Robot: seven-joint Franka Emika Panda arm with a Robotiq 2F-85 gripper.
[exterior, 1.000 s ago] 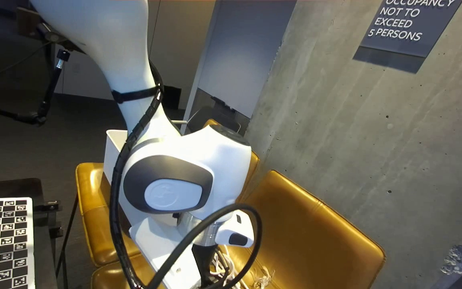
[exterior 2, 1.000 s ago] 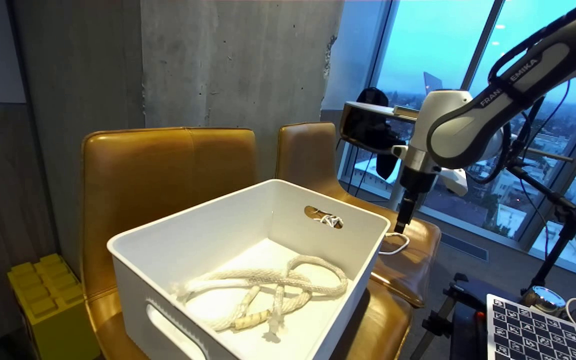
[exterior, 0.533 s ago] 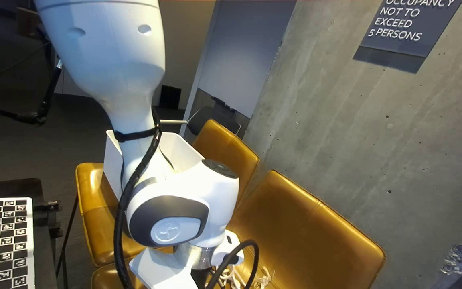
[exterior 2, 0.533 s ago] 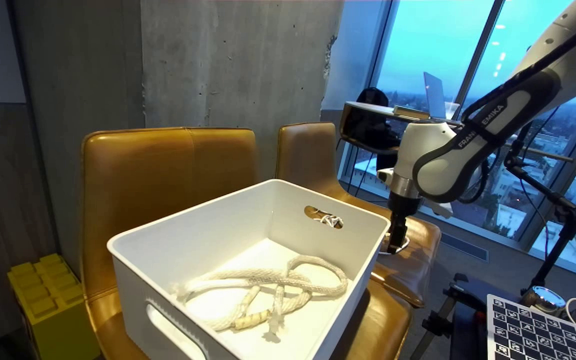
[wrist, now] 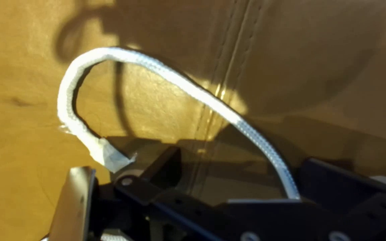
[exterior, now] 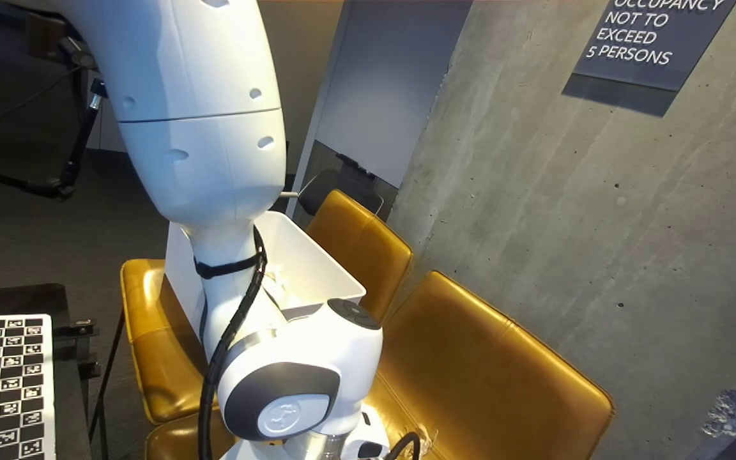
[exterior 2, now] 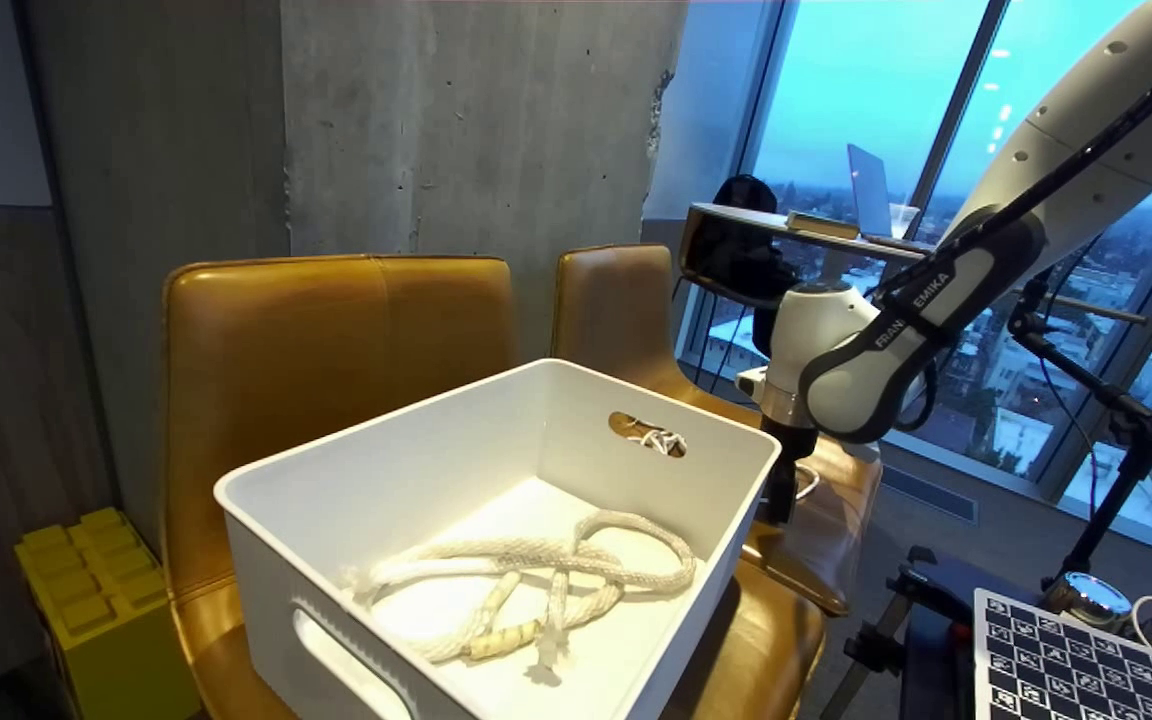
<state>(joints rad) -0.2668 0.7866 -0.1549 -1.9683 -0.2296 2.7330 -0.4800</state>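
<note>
Lower since the earlier frame, my jaws stand spread over the chair seat (wrist: 18,134). Just ahead of them a white rope (wrist: 193,90) loops, one run hidden behind them; no pinch seen. Progress, judged: another rope (exterior 2: 536,550) already lies in the bin (exterior 2: 436,470) beside the jaws; this one, outside, not yet gripped.

At two o'clock in an exterior view, a dark blue sign (exterior: 646,54) on the concrete wall (exterior: 566,204) read "OCCUPANCY NOT TO EXCEED 5 PERSONS" in pale capitals, the top line partly cut off by the view's upper edge. At three o'clock in an exterior view, the robot arm (exterior 2: 976,275) bore "FRAN" and "EMIKA", a black strap (exterior 2: 929,329) crossing between them.
</note>
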